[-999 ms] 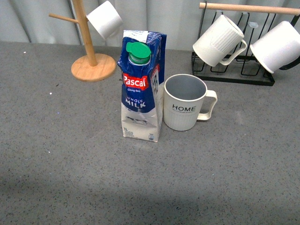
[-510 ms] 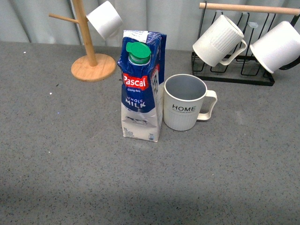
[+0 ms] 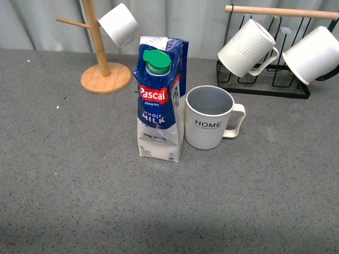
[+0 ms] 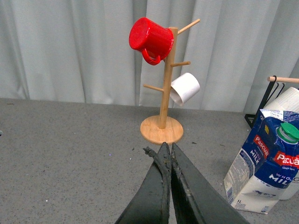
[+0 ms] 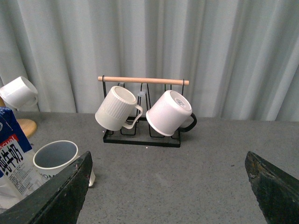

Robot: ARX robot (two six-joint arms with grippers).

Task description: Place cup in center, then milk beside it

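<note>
- The HOME cup [image 3: 208,117] stands upright near the middle of the grey tabletop [image 3: 63,180], mouth up, handle turned to the robot's right, lettering facing the front camera.
- The Pascal milk carton [image 3: 160,100] stands upright just beside it on the robot's left, green screw cap [image 3: 157,60] on top; whether carton and cup touch or leave a sliver of gap cannot be told from the front view.
- Judging from this layout, both placements look done: cup central, milk next to it, each resting on its own base with nothing holding it.
- The left end effector [image 4: 167,154] has its two dark fingers pressed together, gripping nothing, pointing toward the wooden mug tree [image 4: 163,93]; it sits well apart from the carton, which fits an arm pulled clear so the carton is not knocked.
- The right end effector [image 5: 170,186] has its fingers spread wide at the two edges of its wrist view, empty, with the cup off to one side of it and the black wire rack [image 5: 142,112] ahead.
- That rack carries a plain ribbed mug [image 3: 246,45] and a smooth white mug [image 3: 312,53], propped tilted on its black wire frame; the tree holds a red mug [image 4: 152,38] and a small white mug [image 3: 118,23] on its pegs.
- Neither arm shows in the front view.
</note>
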